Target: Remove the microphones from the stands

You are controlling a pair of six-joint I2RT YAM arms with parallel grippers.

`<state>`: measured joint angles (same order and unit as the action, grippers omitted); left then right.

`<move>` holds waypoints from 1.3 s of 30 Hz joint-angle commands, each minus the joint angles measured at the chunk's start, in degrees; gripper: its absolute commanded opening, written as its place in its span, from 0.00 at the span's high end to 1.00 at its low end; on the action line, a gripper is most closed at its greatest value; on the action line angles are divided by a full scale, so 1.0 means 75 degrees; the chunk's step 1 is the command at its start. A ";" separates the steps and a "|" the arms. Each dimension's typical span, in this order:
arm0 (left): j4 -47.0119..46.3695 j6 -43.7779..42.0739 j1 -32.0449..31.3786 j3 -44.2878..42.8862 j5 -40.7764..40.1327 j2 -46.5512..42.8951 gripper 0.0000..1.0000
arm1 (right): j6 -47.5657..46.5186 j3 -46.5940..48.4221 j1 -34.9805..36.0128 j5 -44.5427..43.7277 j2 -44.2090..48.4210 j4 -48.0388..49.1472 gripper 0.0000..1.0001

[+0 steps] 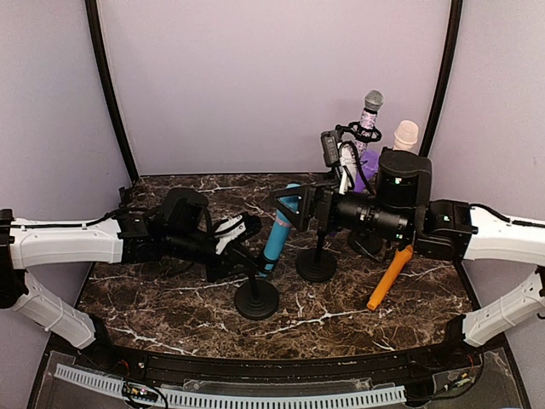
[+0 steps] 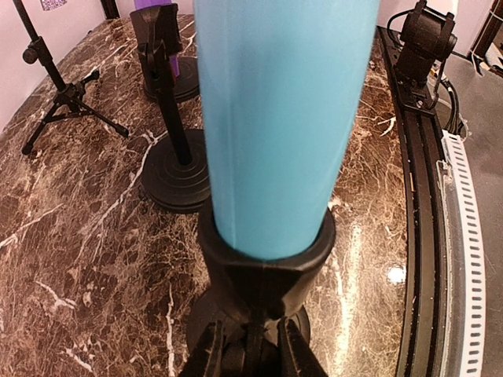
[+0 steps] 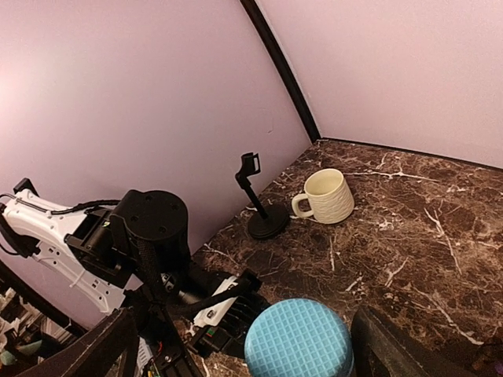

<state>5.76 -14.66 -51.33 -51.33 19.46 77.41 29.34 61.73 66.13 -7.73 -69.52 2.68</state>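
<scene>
Left end effector [image 2: 250,355] is pressed tight on the stem of the black stand [image 2: 266,267], just under the clip that cups the smooth blue microphone [image 2: 275,118], leaning in its seat. Up top, the right end effector [image 3: 250,349] is spread wide either side of the waffle-textured grille. Beyond lies open, glossy brown marble counter [image 3: 409,228]. A ribbed cream mug [image 3: 326,196] sits near the far wall, contents unseen.

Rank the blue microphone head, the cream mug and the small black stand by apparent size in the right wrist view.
1. blue microphone head, though nearness to the camera inflates it.
2-3. cream mug and small black stand: too alike to rank; stand taller, mug bulkier.
</scene>
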 commanded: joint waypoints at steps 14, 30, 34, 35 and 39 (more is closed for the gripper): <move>-0.0725 -0.0229 -0.0114 -0.0077 0.0010 0.0068 1.00 | 0.0324 0.0305 0.0488 -0.2898 -0.0657 -0.0668 0.21; -0.0622 -0.0371 -0.0132 -0.0090 -0.0203 0.0102 1.00 | 0.0427 0.0230 0.0476 -0.2683 -0.0746 -0.0138 0.58; -0.0525 -0.0427 -0.0137 -0.0144 -0.0244 0.0182 1.00 | 0.0142 0.0244 0.0474 -0.2465 -0.0713 -0.0114 0.64; -0.0482 -0.0496 -0.0145 -0.0160 -0.0283 0.0227 1.00 | 0.0027 0.0258 0.0476 -0.2364 -0.0708 -0.0127 0.65; -0.0233 -0.0697 -0.0156 -0.0233 -0.0686 0.0295 1.00 | -0.0432 0.0371 0.0470 -0.1809 -0.0670 -0.0202 0.67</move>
<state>4.08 -15.44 -51.99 -51.62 17.91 78.76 29.34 62.33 69.49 -26.04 -75.00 -0.47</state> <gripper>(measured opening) 0.222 0.445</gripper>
